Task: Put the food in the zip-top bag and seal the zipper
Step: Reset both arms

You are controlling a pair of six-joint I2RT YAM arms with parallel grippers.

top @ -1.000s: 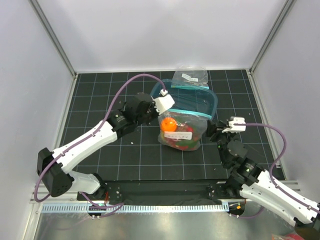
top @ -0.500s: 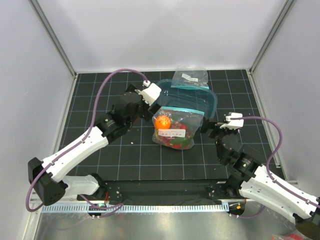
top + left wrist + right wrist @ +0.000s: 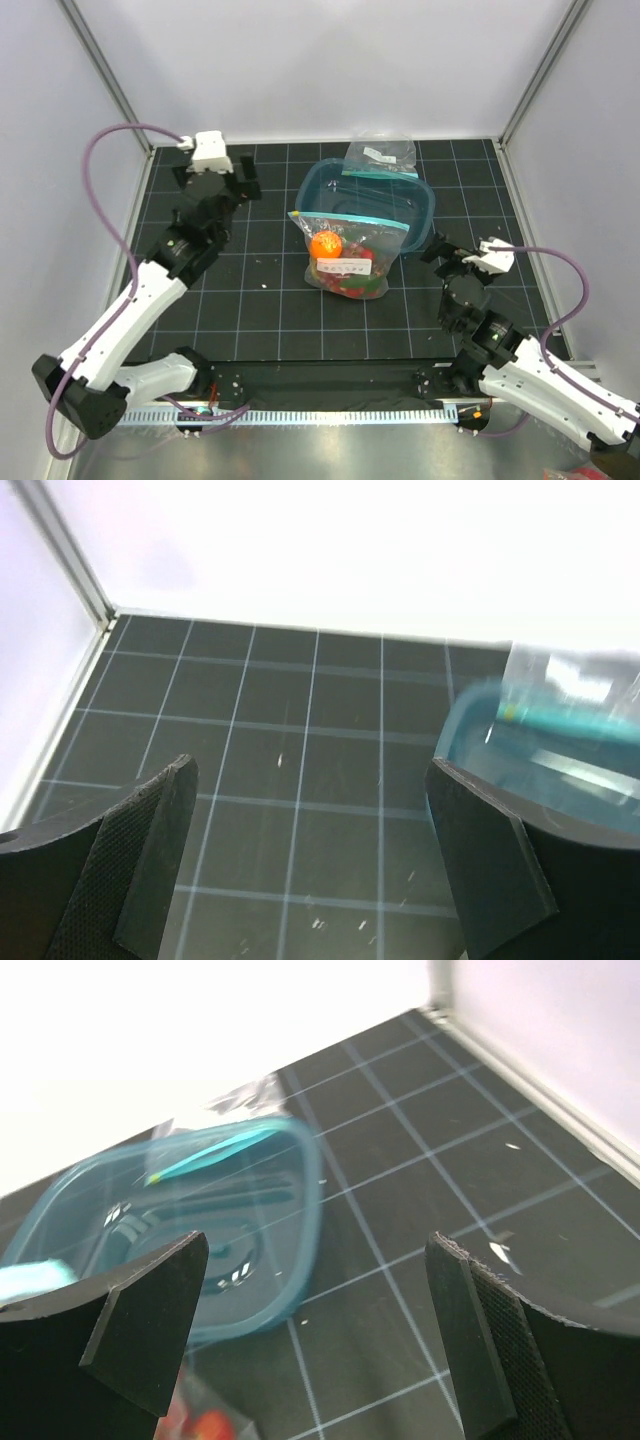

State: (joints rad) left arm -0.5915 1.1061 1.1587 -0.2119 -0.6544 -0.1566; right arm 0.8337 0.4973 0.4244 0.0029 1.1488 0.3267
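Note:
The zip-top bag (image 3: pixel 347 262) stands on the black mat against the front of a teal tub. No gripper touches it. Inside it lies the food: an orange (image 3: pixel 325 245), red strawberries (image 3: pixel 345 283) and something green. Its teal zipper (image 3: pixel 350 222) runs across the top edge, and a white label (image 3: pixel 346 269) is on the front. My left gripper (image 3: pixel 218 182) is open at the back left, well away from the bag, with bare mat between its fingers (image 3: pixel 150 860). To the right of the bag my right gripper (image 3: pixel 446 258) is open and holds nothing; a bag corner (image 3: pixel 200 1422) shows low left.
The teal translucent tub (image 3: pixel 420 205) sits behind the bag and shows in both wrist views (image 3: pixel 540 765) (image 3: pixel 300 1210). A smaller clear bag (image 3: pixel 380 156) with a teal strip lies behind the tub. White walls with metal rails (image 3: pixel 110 90) border the mat.
Both grippers have opened wider, and the left one has let go of the bag. The left arm swung away to the back left corner, and the right gripper drew back a little to the right. The bag settled slightly leftward.

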